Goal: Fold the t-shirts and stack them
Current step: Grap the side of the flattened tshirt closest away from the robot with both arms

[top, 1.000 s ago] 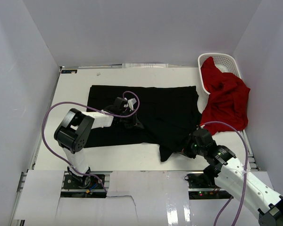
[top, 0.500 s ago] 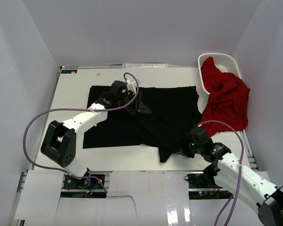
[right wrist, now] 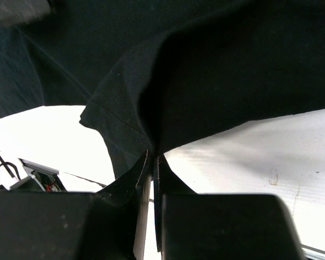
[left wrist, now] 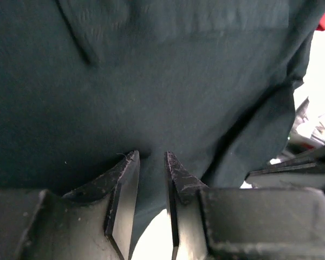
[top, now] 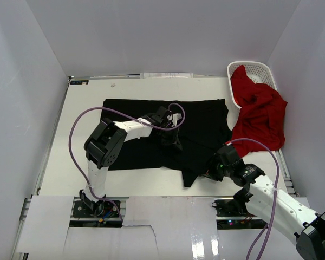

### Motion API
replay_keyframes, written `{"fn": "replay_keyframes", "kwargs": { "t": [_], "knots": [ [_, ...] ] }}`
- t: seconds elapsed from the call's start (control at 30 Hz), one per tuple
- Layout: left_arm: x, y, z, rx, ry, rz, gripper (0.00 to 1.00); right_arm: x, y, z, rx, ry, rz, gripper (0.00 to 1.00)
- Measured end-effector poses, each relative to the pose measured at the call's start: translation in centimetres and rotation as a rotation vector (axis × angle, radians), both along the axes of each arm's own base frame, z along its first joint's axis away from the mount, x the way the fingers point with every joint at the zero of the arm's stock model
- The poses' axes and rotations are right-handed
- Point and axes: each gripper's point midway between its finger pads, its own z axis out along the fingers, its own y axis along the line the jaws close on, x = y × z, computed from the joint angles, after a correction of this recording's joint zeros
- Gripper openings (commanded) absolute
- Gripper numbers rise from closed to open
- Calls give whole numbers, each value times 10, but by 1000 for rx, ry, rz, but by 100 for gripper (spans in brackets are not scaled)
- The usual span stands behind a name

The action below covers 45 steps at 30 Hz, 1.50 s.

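The black t-shirt [top: 197, 119] lies spread across the middle of the bench [top: 84, 114]. The right pincer [right wrist: 153, 158], near the front edge, is clamped on a fold of its hem. The left pincer [left wrist: 151, 160] rests on the shirt's middle with its jaws slightly apart; I cannot tell whether they pinch cloth. The red t-shirt [top: 260, 116] spills from the basket [top: 262, 67] at the far right corner.
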Motion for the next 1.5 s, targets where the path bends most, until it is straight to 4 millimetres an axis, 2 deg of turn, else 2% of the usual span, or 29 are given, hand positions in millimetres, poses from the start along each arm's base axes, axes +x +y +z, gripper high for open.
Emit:
{"fn": "replay_keyframes", "kwargs": {
  "t": [0.13, 0.23, 0.63, 0.8, 1.03, 1.5],
  "knots": [
    [8, -5, 6, 15, -54, -5, 36, -1, 0, -3, 3, 0, 2, 8],
    [16, -4, 0, 60, -86, 4, 34, -2, -1, -5, 2, 5, 3, 8],
    [24, -6, -7, 90, -93, 22, 34, -6, 0, -6, 23, 6, 3, 8],
    [32, -7, -8, 5, -35, 24, 33, -10, -2, -3, 47, -10, -7, 8],
    [46, 6, -9, -96, 54, 33, 33, -15, -6, -4, 47, 3, -22, 8],
    [51, 15, -12, -198, 183, 22, 32, -27, -19, -9, 0, 22, -17, 8]
  ]
}}
